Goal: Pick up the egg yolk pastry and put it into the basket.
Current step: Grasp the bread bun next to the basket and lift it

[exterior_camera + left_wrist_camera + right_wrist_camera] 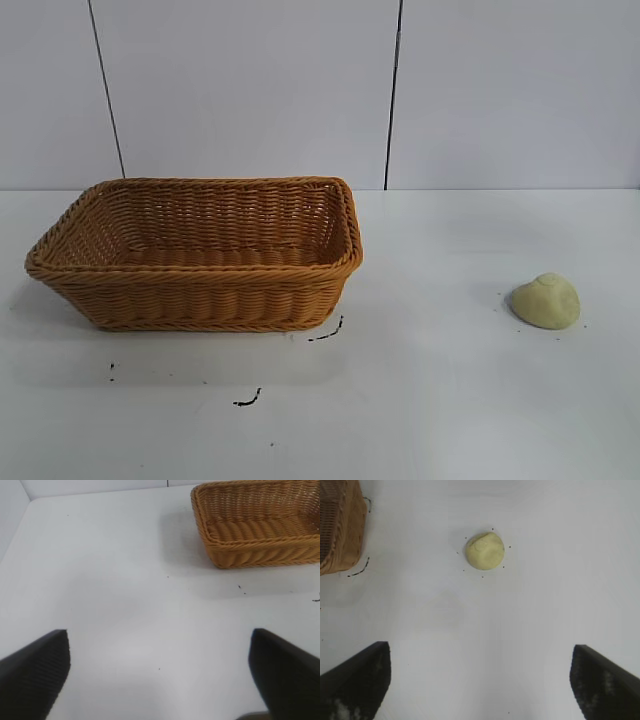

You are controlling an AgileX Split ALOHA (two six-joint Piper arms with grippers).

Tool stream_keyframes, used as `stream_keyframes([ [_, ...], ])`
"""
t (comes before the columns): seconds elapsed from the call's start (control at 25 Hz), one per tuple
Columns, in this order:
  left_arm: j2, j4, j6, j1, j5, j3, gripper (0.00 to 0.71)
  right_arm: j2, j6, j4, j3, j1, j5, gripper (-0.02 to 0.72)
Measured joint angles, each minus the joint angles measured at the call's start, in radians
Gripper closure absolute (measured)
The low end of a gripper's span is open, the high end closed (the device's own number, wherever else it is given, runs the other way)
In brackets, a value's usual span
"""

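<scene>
The right hand [480,680] hangs over the desk [545,605] with its two dark fingers [355,680] spread wide and nothing between them. The egg yolk pastry [485,550] sits on the desk a little ahead of it, not touched yet. The left hand [160,675] is wide open too, holding nothing, over a bare part of the desk near one end of the basket [250,542].

From where I stand, the pastry [546,300] is well apart from the basket [200,255], off to the right side.

What could go wrong? The pastry is a small, smooth, round lump (it looks soft). If the fingers close too high on it, I think it may slip out and roll away. A hard pinch could squash it. And if the hand lets go too early, the pastry might hit the basket's braided rim and drop outside.
</scene>
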Motion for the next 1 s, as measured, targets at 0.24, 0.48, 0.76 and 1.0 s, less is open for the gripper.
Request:
stream_keyframes([
  [0.24,0.0,0.0,0.0,0.0,0.0,0.0,0.014,0.319,-0.032,0.0,-0.183,0.0,-0.002,0.008],
  [0.48,0.0,0.0,0.0,0.0,0.0,0.0,0.014,0.55,-0.089,0.0,-0.305,0.001,0.0,0.008],
  [0.76,0.0,0.0,0.0,0.0,0.0,0.0,0.014,0.677,-0.12,-0.001,-0.331,0.059,-0.022,0.008],
  [1.0,0.0,0.0,0.0,0.0,0.0,0.0,0.014,0.753,-0.116,-0.003,-0.334,0.068,-0.077,0.008],
])
